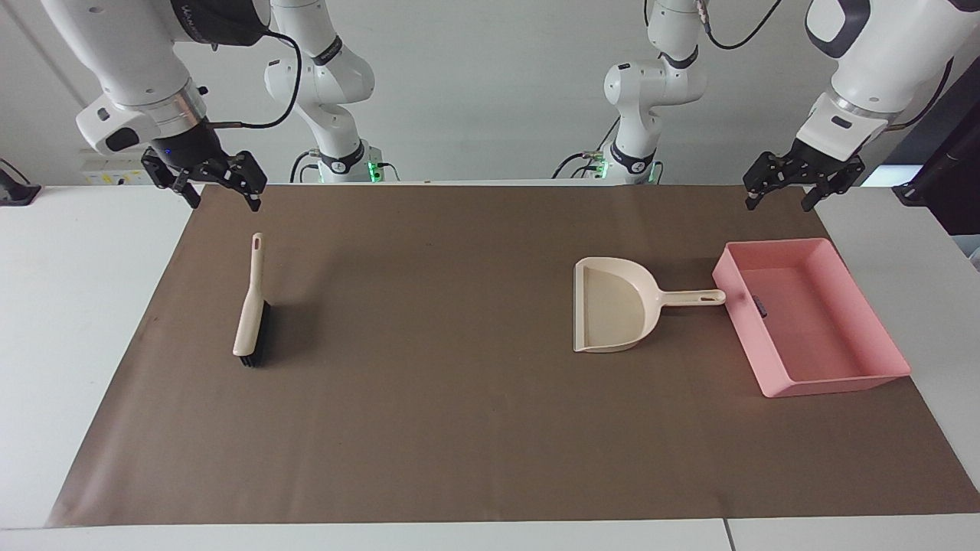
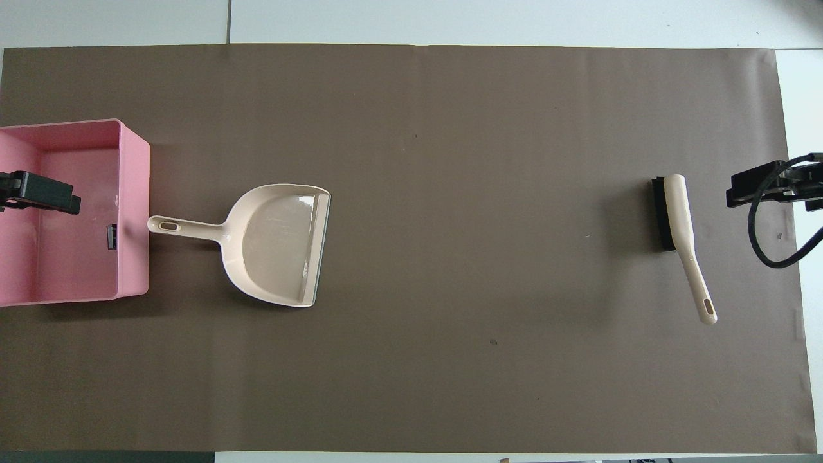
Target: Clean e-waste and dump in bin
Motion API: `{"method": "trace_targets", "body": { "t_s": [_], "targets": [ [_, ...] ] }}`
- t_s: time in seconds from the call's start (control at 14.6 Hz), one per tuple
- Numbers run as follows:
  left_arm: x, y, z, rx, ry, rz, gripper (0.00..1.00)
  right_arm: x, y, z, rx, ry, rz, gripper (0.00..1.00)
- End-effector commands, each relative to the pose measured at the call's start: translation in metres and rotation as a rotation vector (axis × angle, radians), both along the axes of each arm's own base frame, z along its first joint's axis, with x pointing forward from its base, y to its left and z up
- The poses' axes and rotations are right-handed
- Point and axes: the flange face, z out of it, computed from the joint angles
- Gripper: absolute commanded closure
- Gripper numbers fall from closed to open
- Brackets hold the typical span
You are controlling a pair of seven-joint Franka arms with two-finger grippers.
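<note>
White table (image 1: 76,321), brown mat (image 1: 459,421), pale wall (image 1: 490,92)

One camera is looking from high across the table toward the two white arms, the other is gazing steeply down from above their end, and both are sharing the brown paper mat (image 1: 459,428) (image 2: 450,128) lying below the open left gripper (image 1: 788,190) and open right gripper (image 1: 218,187).

Glossy plastic dustpan (image 1: 616,314); smooth pink plastic bin (image 1: 842,379); matt brown paper mat (image 1: 459,428).

bin (image 2: 132,193) cut by frame edge; dark piece (image 2: 111,236) indistinct
</note>
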Motion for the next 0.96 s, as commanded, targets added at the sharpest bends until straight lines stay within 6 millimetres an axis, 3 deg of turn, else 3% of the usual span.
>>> {"method": "trace_targets", "body": {
  "t_s": [0.0,0.89],
  "targets": [
    [-0.0003,0.0020,-0.0094,-0.008,0.065,0.039,0.02,-0.0058,-0.0023,0.0000,-0.005,-0.010,0.019,0.00],
    [-0.0022,0.0081,-0.0153,-0.010,0.022,0.086,0.02,-0.0057,-0.0016,-0.0006,0.001,-0.010,0.011,0.00]
  ]
}}
